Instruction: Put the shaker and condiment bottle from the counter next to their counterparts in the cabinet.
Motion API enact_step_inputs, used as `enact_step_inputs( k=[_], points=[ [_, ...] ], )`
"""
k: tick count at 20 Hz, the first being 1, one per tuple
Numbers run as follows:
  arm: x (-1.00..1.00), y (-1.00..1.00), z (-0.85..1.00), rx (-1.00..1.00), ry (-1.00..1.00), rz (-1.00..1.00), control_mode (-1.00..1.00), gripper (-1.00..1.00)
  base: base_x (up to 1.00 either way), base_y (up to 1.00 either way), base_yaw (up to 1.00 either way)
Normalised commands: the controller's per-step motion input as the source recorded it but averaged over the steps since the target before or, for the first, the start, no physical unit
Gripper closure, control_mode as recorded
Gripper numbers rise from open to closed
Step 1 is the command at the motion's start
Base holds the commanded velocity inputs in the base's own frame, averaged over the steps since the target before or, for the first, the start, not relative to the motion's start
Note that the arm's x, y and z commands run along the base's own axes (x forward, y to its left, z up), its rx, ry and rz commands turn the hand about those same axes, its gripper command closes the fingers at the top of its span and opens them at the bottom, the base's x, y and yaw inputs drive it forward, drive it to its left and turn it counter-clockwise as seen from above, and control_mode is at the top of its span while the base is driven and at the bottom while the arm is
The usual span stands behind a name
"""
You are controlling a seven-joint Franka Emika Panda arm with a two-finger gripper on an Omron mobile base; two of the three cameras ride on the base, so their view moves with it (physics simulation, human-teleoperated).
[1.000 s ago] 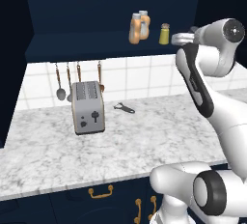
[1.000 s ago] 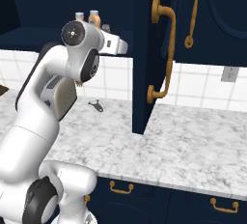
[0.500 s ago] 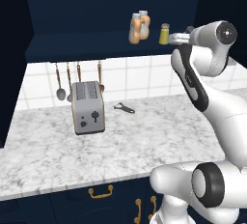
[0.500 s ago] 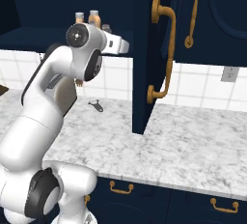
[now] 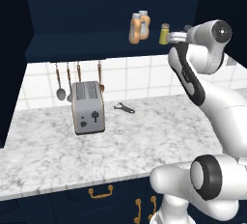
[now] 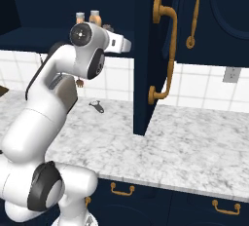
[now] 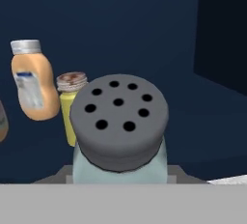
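One shaker (image 7: 119, 136) clamped in closed gripper (image 7: 120, 177), apparently inside cabinet (image 5: 96, 15), near yellow-green shaker (image 7: 70, 102)

Cabinet (image 5: 111, 10) shelf: two orange bottles (image 5: 139, 27) stand close together mid-shelf, yellow-green shaker (image 5: 164, 34) just to their right. In the hand view the yellow-green shaker (image 7: 71, 105) sits right behind the held shaker (image 7: 119, 131), with an orange bottle (image 7: 33, 89) to its left; shelf to the right of them is bare and dark. Shelf left of the bottles is open in the left base view. The open cabinet door (image 6: 146, 54) with its brass handle (image 6: 163, 54) hangs to the arm's right, edge-on, closing off that side. Counter (image 5: 144, 136): toaster (image 5: 88, 107) at left, small bottle opener (image 5: 124, 107) near the backsplash, utensils (image 5: 67, 80) hanging on the wall behind the toaster. Front and right of the counter lie bare.
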Motion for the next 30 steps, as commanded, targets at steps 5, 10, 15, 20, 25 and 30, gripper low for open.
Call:
enact_step_inputs(
  k=[5, 10, 15, 20, 25, 30],
  points=[
    [0.16, 0.00, -0.06, 0.00, 0.00, 0.00, -1.00, 1.00, 0.00, 0.00, 0.00],
    [0.14, 0.00, -0.11, 0.00, 0.00, 0.00, -1.00, 1.00, 0.00, 0.00, 0.00],
    [0.07, 0.00, -0.09, 0.00, 0.00, 0.00, -1.00, 1.00, 0.00, 0.00, 0.00],
    [0.08, 0.00, -0.05, 0.00, 0.00, 0.00, -1.00, 1.00, 0.00, 0.00, 0.00],
    [0.17, 0.00, -0.03, 0.00, 0.00, 0.00, -1.00, 1.00, 0.00, 0.00, 0.00],
    [0.25, 0.00, -0.06, 0.00, 0.00, 0.00, -1.00, 1.00, 0.00, 0.00, 0.00]
  ],
)
